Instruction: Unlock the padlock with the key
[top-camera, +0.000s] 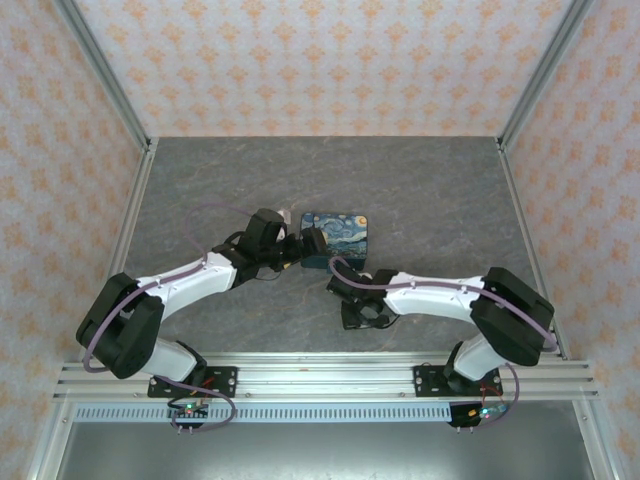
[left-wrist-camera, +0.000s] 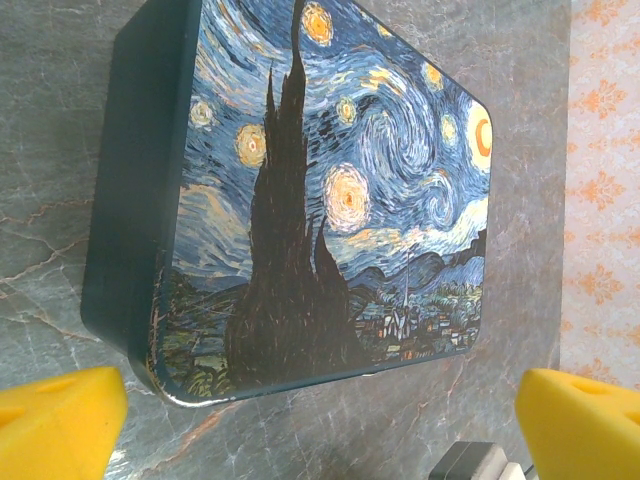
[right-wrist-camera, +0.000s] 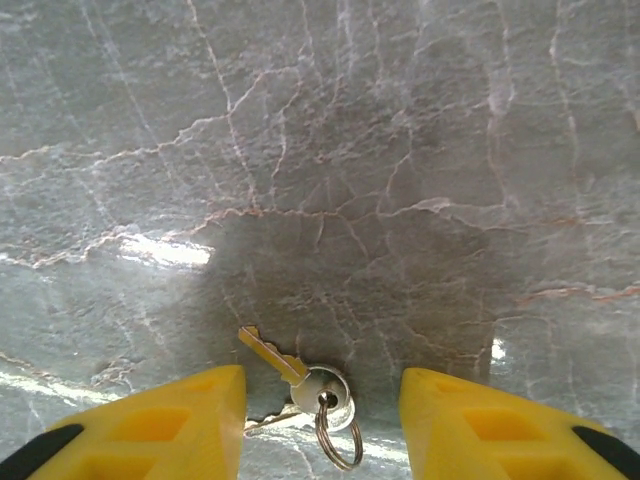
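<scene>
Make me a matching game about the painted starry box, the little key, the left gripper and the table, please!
Things:
1. rectangular box with the blue-and-yellow starry-night print
2. small metal key on a ring
3. left gripper with yellow fingers
4. stone-look table

Matches:
A. grey with pale veins
B. lying flat between the right gripper's open fingers
C. wide open, facing the box
D. painted face up on the table

Pairs: 1-D, 2-B, 3-C, 4-A.
</scene>
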